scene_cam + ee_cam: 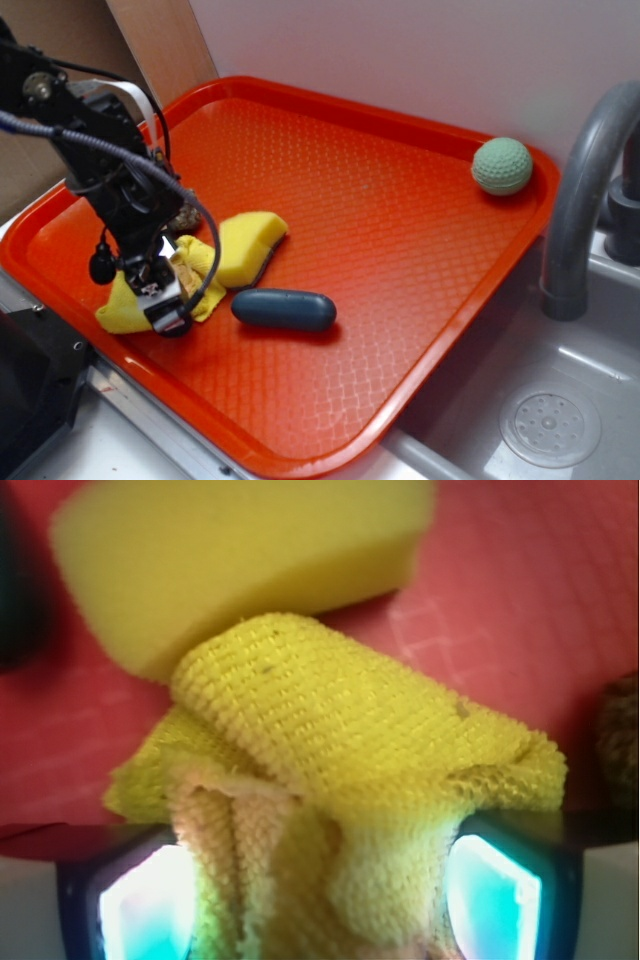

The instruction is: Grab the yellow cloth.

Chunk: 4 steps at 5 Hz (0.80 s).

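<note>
Wrinkled bright-yellow woven cloth (350, 750) bunched between the two pads of the black WidowX gripper (165, 300), on the near-left of the textured orange plastic tray (400, 250). The jaws stand almost fully open with fabric filling the gap; whether they already pinch it cannot be told. A thick yellow foam sponge (250, 245) lies just beyond the cloth, apparently touching.

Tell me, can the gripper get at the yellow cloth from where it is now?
Probably yes. The gripper is already down on the yellow cloth, and the wrist view shows bunched fabric between its fingers. The sponge lies right behind, not blocking.
</note>
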Tool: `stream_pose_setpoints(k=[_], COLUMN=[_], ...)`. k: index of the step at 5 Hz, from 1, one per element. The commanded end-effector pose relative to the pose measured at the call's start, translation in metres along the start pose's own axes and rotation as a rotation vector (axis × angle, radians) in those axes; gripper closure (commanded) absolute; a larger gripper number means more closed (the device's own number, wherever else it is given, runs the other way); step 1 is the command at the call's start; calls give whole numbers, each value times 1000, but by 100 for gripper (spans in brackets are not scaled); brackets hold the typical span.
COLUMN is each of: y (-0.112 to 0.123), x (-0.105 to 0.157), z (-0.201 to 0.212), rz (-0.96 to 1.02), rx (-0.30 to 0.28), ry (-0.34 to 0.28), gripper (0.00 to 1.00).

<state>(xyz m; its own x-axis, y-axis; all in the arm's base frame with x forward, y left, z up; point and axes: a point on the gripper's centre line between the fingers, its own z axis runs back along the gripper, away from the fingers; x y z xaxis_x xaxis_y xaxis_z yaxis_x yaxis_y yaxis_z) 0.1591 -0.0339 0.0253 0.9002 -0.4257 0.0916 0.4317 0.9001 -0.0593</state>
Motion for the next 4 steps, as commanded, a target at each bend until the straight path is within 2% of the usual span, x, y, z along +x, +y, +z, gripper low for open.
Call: stream_pose_setpoints(k=[1, 3, 4], y=[18, 16, 24], x=[0, -1, 2], z=[3, 6, 57], rz=[36, 27, 182], rx=[16, 53, 70], ry=[-14, 1, 24], gripper=[100, 100, 100])
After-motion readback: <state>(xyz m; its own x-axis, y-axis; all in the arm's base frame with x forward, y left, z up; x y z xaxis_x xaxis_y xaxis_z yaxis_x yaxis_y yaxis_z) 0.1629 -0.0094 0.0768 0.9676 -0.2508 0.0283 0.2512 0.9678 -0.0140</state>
